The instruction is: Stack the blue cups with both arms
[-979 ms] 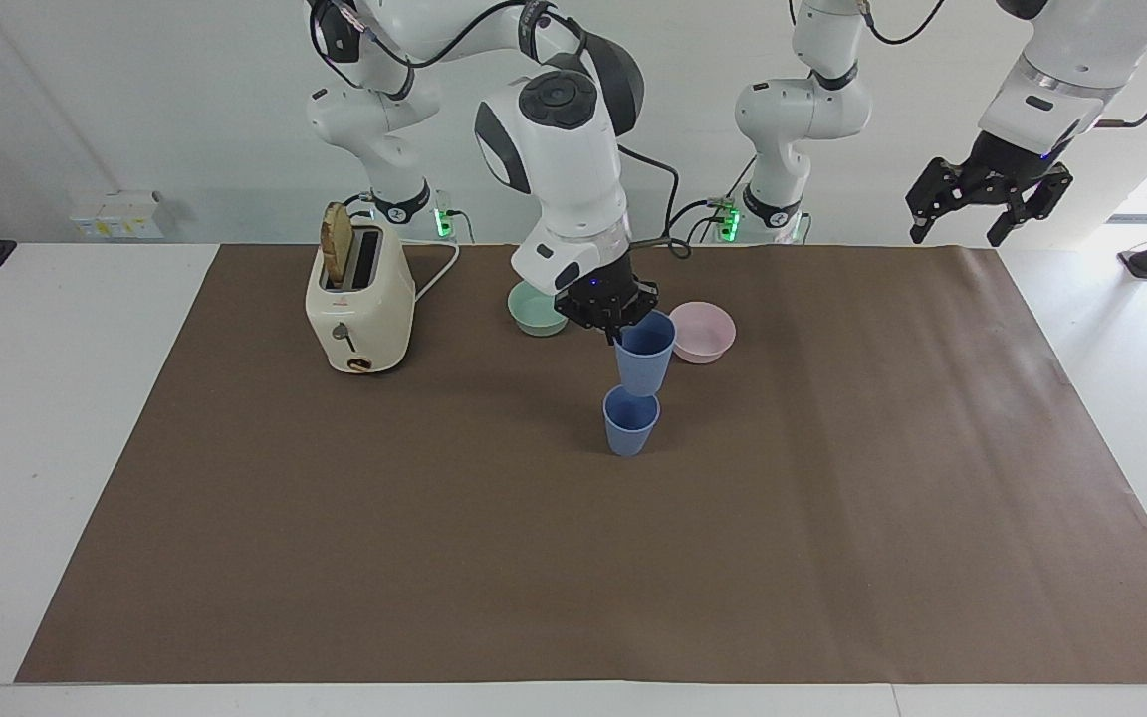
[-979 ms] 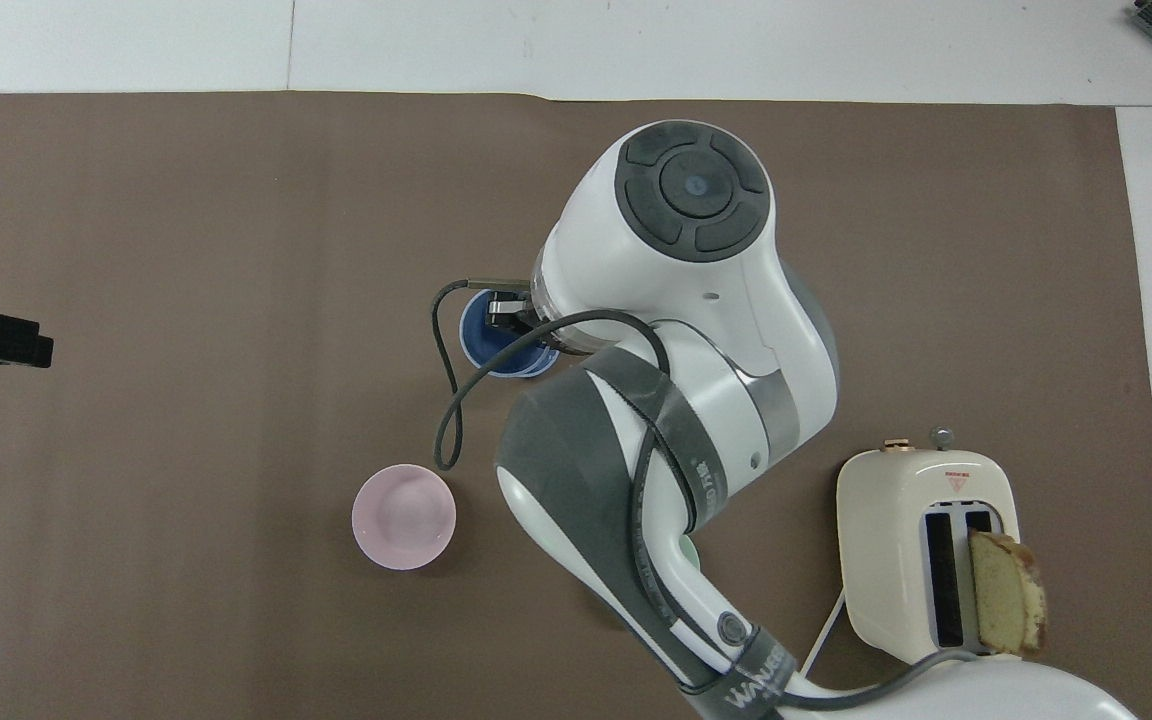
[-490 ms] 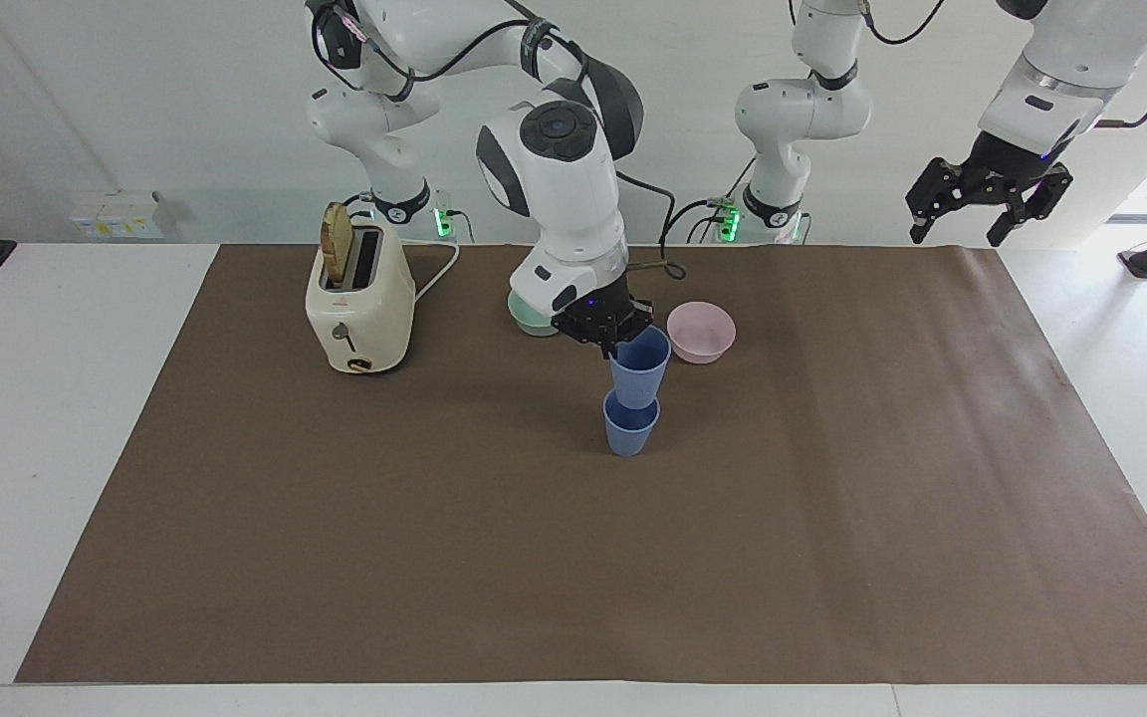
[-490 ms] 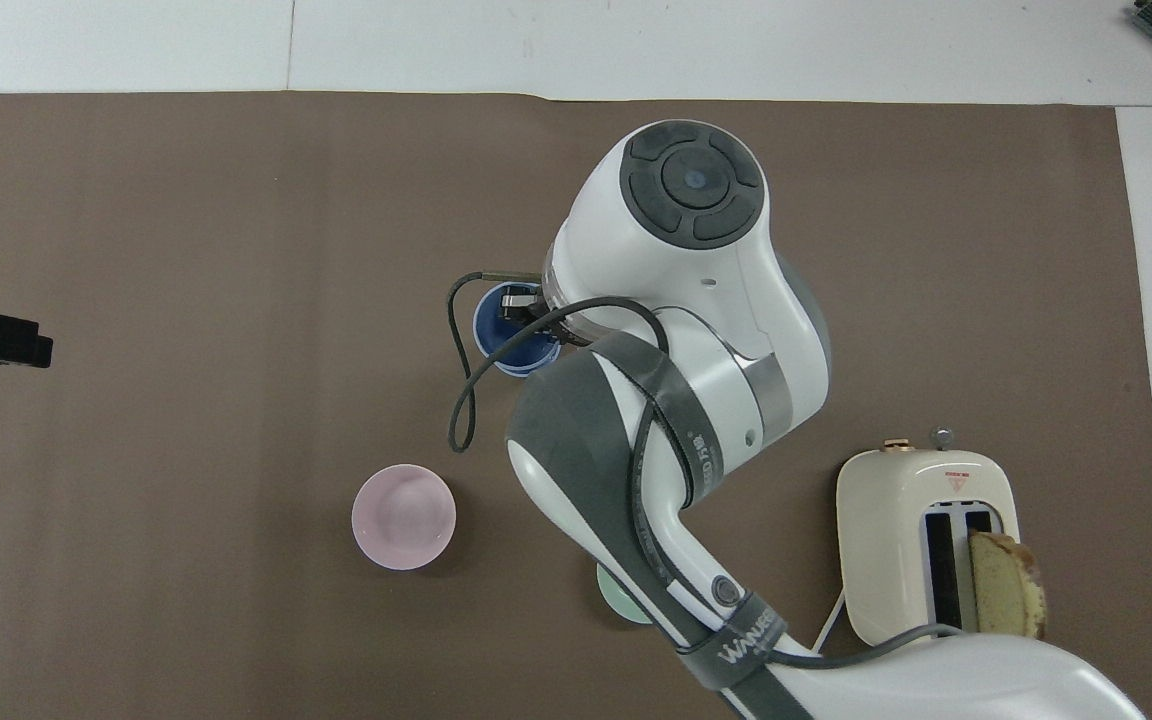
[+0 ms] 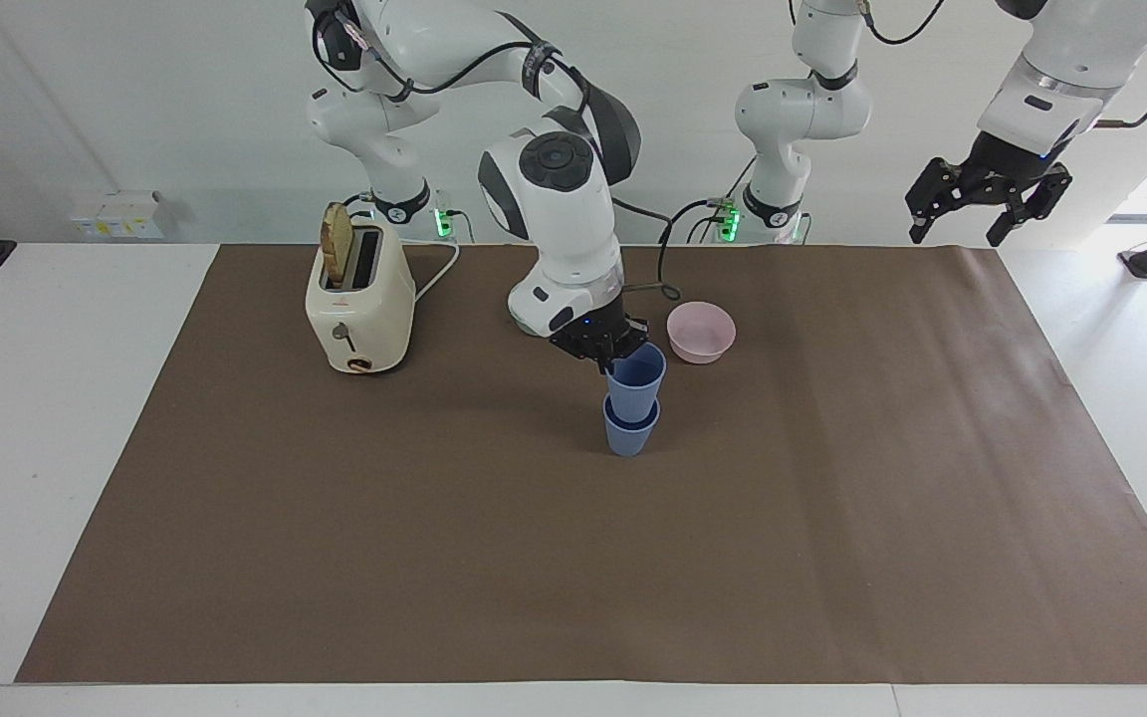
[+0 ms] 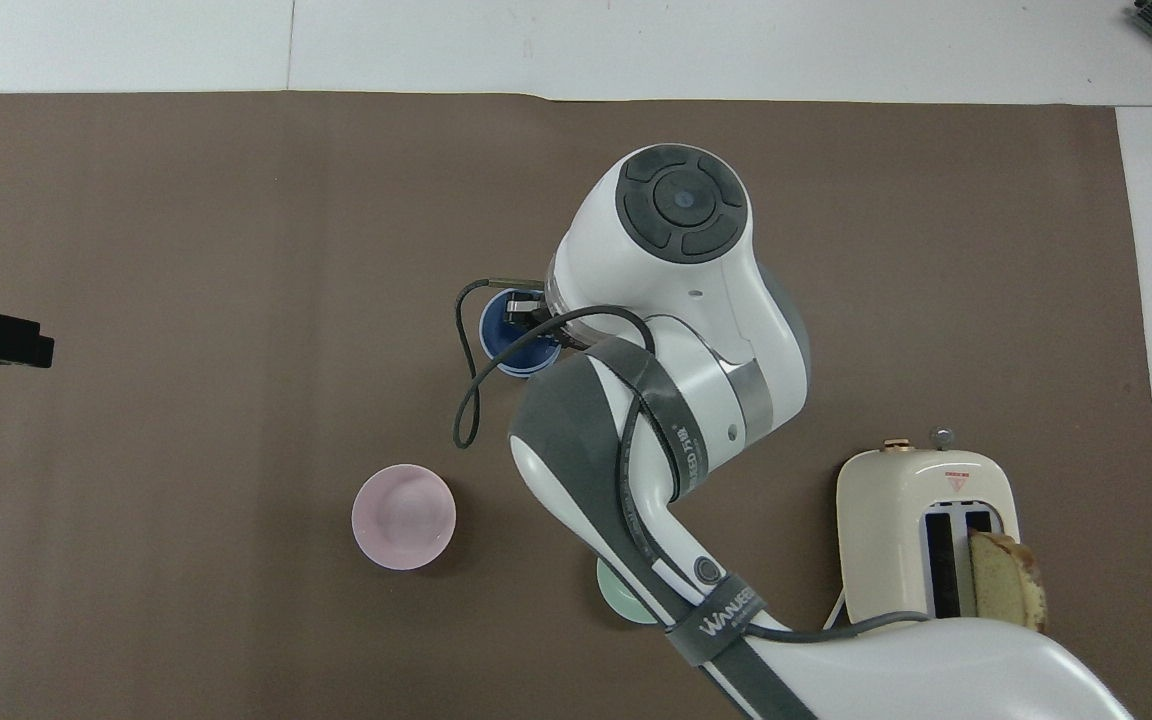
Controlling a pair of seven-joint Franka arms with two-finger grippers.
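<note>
Facing view shows the pink bowl (image 5: 701,332) nearest the robots, the toaster (image 5: 359,302) toward the right arm's end. Farther out, mid-mat, the right gripper (image 5: 605,342) pinches the rim of the upper cup (image 5: 634,382), which sits partly nested in the lower cup (image 5: 630,432) standing on the mat (image 5: 832,518). The left gripper (image 5: 988,192) waits, raised over the mat's corner, fingers spread.
</note>
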